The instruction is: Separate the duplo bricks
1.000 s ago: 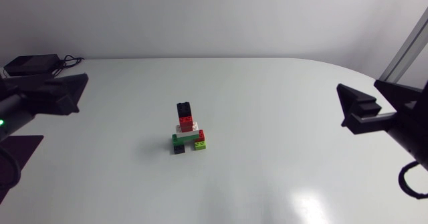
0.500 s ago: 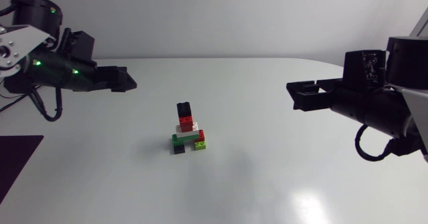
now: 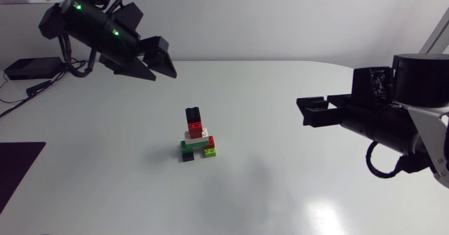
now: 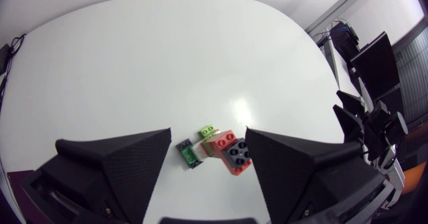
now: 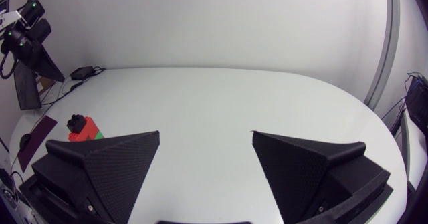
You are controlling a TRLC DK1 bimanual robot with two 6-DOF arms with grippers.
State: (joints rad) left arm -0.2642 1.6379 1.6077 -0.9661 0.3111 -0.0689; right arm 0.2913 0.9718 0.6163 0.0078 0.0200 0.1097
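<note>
One dark sheet (image 3: 17, 170) lies at the near left edge of the white tabletop (image 3: 280, 193). Farther in, about midway between the left and right edges, stands the stack of duplo bricks (image 3: 196, 135), all pressed together: a black brick (image 3: 187, 156) and a lime brick (image 3: 210, 151) at the foot, a green brick (image 3: 193, 145) across them, then white and red bricks, with another black brick (image 3: 193, 113) on top. No writing on the bricks can be made out.

Level with the stack, the right arm (image 3: 393, 119) comes in from the right edge. Its jaws point toward the stack, well apart from it, and are spread wide with nothing between them. In the right wrist view the stack (image 5: 81, 128) shows beyond one finger.

The left arm (image 3: 98, 31) hangs above the far left part of the tabletop, angled down toward the stack. Its jaws are also wide apart and hold nothing; in the left wrist view the stack (image 4: 221, 147) shows in the gap, down on the tabletop.

At the far left corner sits a flat black box (image 3: 31, 68) with cables
</note>
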